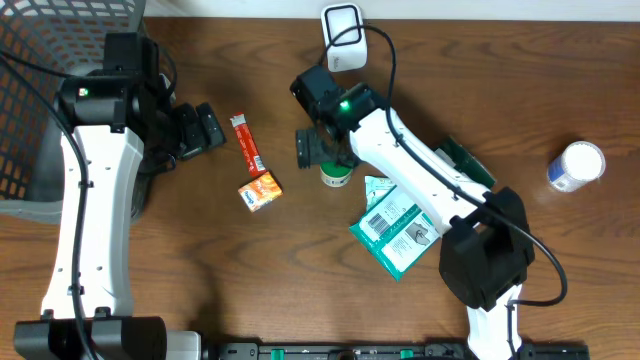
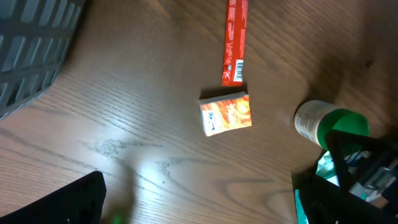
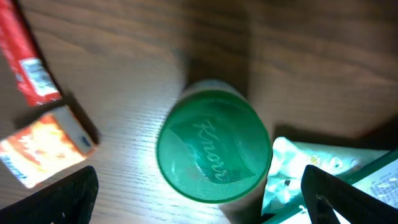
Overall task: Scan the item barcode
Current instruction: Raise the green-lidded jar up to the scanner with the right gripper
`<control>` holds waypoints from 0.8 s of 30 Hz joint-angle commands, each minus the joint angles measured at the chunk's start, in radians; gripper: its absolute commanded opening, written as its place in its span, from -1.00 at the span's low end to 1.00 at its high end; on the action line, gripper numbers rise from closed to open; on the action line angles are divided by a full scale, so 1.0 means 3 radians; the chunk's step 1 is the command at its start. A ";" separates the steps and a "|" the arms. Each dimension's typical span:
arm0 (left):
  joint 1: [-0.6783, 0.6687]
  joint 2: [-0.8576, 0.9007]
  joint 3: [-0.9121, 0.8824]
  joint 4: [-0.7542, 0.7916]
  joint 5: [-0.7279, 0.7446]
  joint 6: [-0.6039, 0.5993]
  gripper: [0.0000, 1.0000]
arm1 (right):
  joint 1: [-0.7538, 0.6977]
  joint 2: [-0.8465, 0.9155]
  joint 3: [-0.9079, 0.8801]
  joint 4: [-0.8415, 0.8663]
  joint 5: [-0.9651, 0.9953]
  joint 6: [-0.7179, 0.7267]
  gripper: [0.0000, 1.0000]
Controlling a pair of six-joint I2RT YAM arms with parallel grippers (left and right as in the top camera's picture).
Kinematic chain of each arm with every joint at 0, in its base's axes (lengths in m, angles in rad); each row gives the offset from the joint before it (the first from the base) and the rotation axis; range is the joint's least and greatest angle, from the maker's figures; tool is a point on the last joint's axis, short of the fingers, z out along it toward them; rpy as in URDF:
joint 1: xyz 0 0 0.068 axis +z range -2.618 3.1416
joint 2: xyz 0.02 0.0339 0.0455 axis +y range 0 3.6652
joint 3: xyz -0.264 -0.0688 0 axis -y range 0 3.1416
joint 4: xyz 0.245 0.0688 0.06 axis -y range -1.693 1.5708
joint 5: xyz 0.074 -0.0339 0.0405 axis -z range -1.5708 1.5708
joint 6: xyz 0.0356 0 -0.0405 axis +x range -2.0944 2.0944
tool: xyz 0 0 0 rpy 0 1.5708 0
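1. Task item: the round jar with a green plastic lid (image 3: 213,148) stands upright on the brown wooden table (image 1: 180,260), near its centre. Its long axis is vertical and its lid faces up. No barcode shows on the lid, and the pale side wall seen from the left wrist view is too small to read.
2. Right end effector (image 3: 198,177): it hangs directly above the jar. Its jaws are released and spread wide, one finger to each side of the lid, and neither touches it.
3. Governing relation: the jar lies straight below the right end effector, so a vertical descent is judged to be the move that brings the fingers level with the side wall. The right arm is clearly the nearer one.
4. Left end effector (image 1: 200,128): released and empty, well apart from the jar on its far left.
5. Neighbouring items: a teal foil pouch with a white barcode label (image 1: 397,232) lies just beside the jar. A small orange carton (image 1: 259,191) and a red stick sachet (image 1: 246,145) lie on the other side.
6. Scanner: the white handheld barcode scanner (image 1: 341,38) stands at the table's far edge, beyond the right wrist.
7. Risk, as a judgement: the pouch edge sits close enough to catch a descending finger.
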 commanded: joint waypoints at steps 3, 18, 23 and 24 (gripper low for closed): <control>0.0001 -0.0052 -0.0017 -0.0017 -0.0020 -0.0017 1.00 | -0.0058 -0.0027 -0.0357 0.0191 -0.0019 0.0159 0.97; 0.0001 -0.0052 -0.0017 -0.0017 -0.0020 -0.0017 0.99 | -0.0074 -0.0027 -0.0607 0.0451 -0.0018 0.0114 0.68; 0.0001 -0.0052 -0.0017 -0.0017 -0.0020 -0.0017 0.99 | -0.0072 -0.0027 -0.0605 0.0556 -0.0020 -0.0067 0.40; 0.0001 -0.0052 -0.0017 -0.0017 -0.0020 -0.0017 0.98 | -0.0072 -0.0027 -0.0605 0.0566 -0.0020 -0.0067 0.38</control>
